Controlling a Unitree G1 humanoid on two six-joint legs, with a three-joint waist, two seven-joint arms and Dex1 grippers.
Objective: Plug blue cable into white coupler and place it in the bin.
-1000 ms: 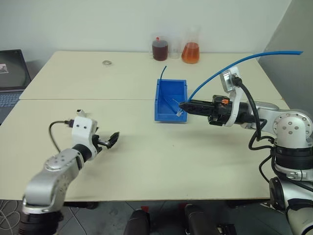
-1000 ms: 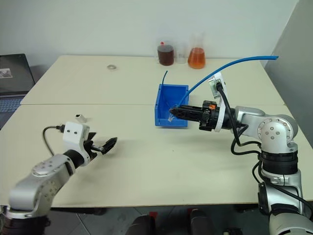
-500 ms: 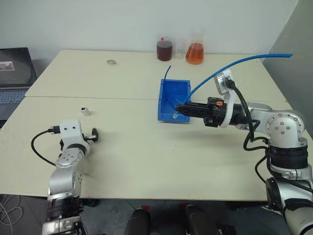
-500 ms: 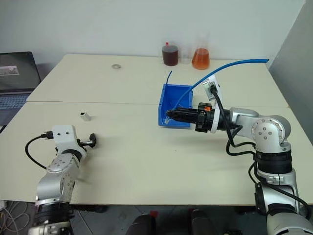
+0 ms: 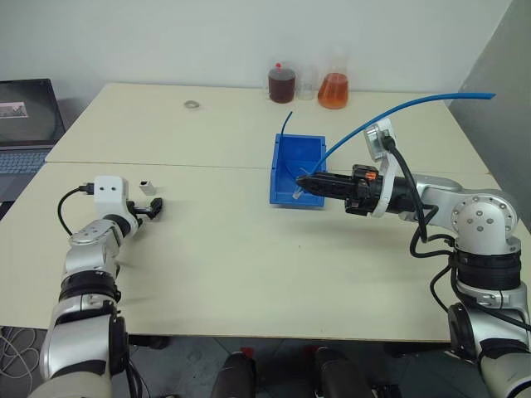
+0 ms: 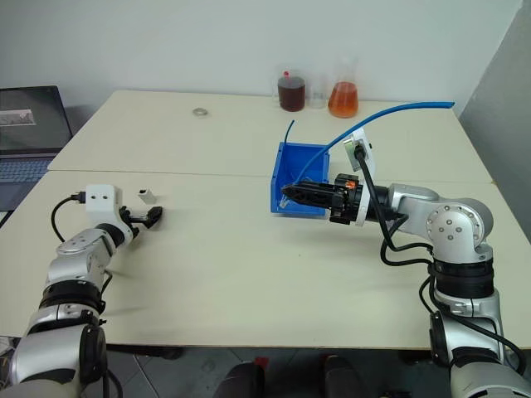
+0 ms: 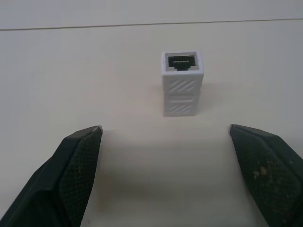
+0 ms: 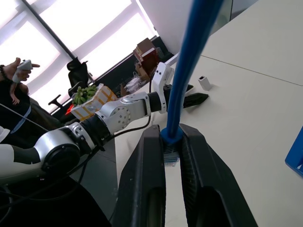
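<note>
Coupler [image 7: 182, 82] lay on counter [image 5: 249, 249] just ahead of my left gripper [image 7: 175, 156], fingers wide for the grab; right gripper [image 8: 173, 156] pinched cable [image 5: 398, 108] beside bin [image 5: 286, 178], plug ready for mating.

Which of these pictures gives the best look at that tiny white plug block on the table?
The left wrist view: the white coupler lies close ahead between the open left claw's fingers, its dark socket facing the camera. Both eye views show it as a small speck; the right wrist view shows it far off beside the left arm.
</note>
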